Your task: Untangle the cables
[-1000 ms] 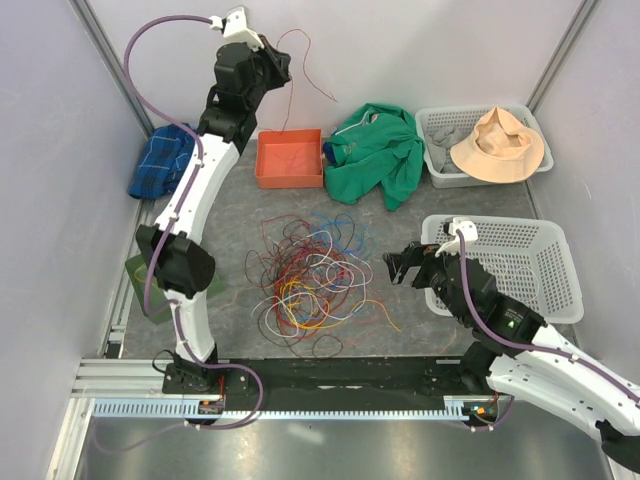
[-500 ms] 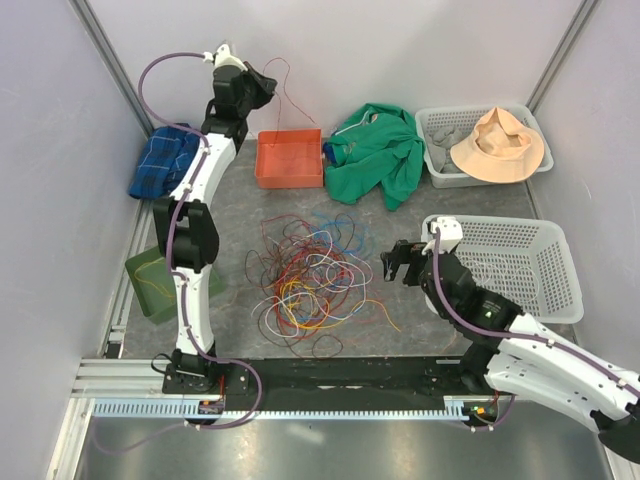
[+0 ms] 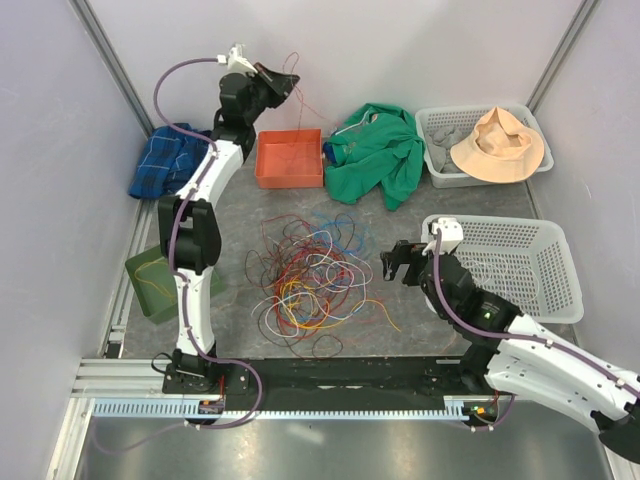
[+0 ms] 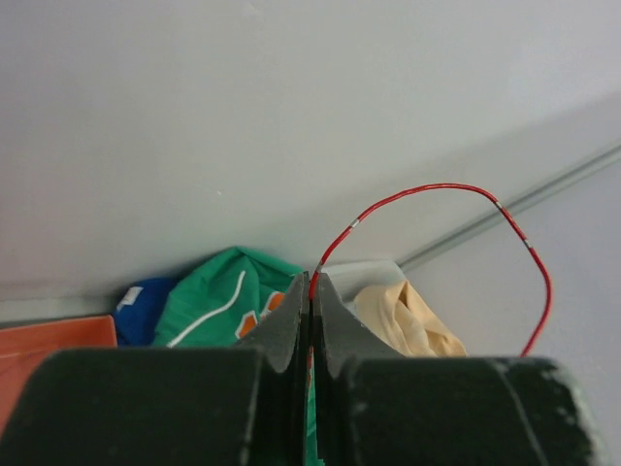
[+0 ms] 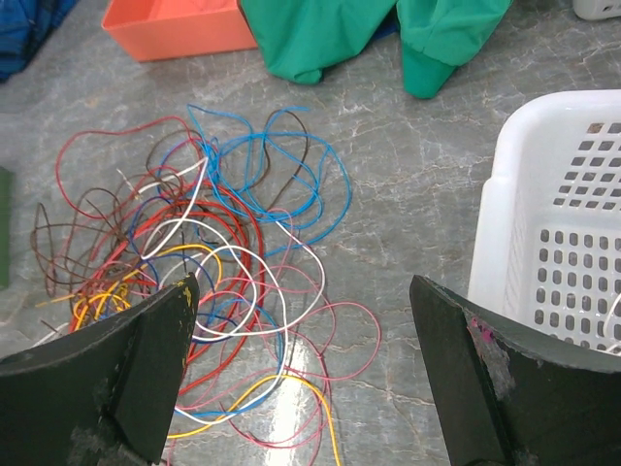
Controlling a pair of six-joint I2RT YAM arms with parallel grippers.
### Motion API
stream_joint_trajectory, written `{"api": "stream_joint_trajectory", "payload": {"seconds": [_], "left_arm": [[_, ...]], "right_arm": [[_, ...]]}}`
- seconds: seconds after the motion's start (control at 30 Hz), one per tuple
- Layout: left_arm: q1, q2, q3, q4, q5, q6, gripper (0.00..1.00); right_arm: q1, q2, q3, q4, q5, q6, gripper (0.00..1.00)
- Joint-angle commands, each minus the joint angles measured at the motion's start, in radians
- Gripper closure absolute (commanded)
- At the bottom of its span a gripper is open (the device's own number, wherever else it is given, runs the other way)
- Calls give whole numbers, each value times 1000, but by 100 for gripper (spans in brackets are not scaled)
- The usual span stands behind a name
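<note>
One red wire [image 4: 437, 187] pinched tight in left gripper [image 4: 311, 283], held high at 12 o'clock over orange tray [image 3: 290, 160], probably to separate it; cables [image 3: 310, 280] heaped mid-table; right gripper [image 5: 301, 301] wide, at their 3 o'clock.

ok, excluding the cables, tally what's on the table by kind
White baskets: 2 (near, far)
Orange tray: 1
Dark green flat item: 1
Hat: 1
Cloth pieces: 3 (green garment, blue plaid cloth, grey cloth)
Total: 8

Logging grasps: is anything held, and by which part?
Left gripper pinches a red cable at its fingertips; where along its length is unclear. Right gripper holds nothing.
</note>
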Motion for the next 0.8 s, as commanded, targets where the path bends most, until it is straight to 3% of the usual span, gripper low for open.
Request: {"api": "stream_joint_trajectory", "payload": {"seconds": [0.0,0.27,0.4,0.77], "left_arm": [[-17,-54,-100,93,37,-69,98],[16,-43,-233,144,-58,-42,98],[34,-84,-283,90,-199,21,98],[34,-75,-188,-72,-394,271,98]], "right_arm": [[0,-62,-3,2,17,22,2],[0,-152,-6,-67,33,39,2],[0,-155,-9,-76,33,49,2],[-1,-132,-11,-76,36,59,2]]}}
